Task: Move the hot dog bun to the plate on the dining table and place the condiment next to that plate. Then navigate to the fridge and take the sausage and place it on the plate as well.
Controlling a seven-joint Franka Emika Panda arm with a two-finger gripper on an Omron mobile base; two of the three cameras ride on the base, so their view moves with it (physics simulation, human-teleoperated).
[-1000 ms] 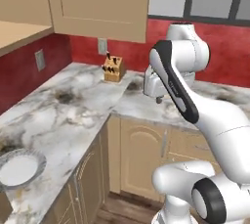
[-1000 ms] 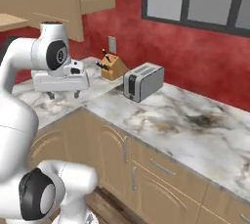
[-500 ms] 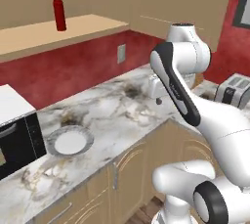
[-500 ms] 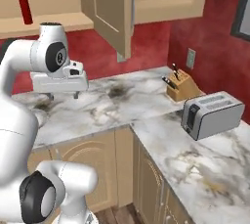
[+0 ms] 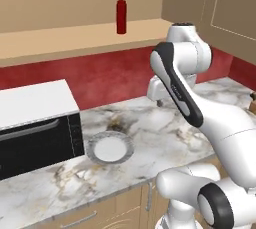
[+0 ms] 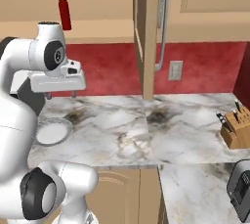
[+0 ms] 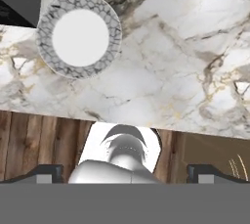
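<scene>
Arm upright, elbow bent; pincer [image 6: 59, 94] spread, empty, pointing down over counter [image 6: 146, 135].

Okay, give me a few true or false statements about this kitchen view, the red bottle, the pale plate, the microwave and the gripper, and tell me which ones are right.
1. The condiment stands upright on the tan shelf above the red backsplash. True.
2. The pale plate carries a hot dog bun. False: the plate is bare.
3. The pale plate lies on the marbled counter beside the black microwave. True.
4. The gripper is shut on the condiment. False: its fingers stand wide apart with nothing between them, and the bottle is up on the shelf.
5. A knife block stands on the counter in the right base view. True.
</scene>
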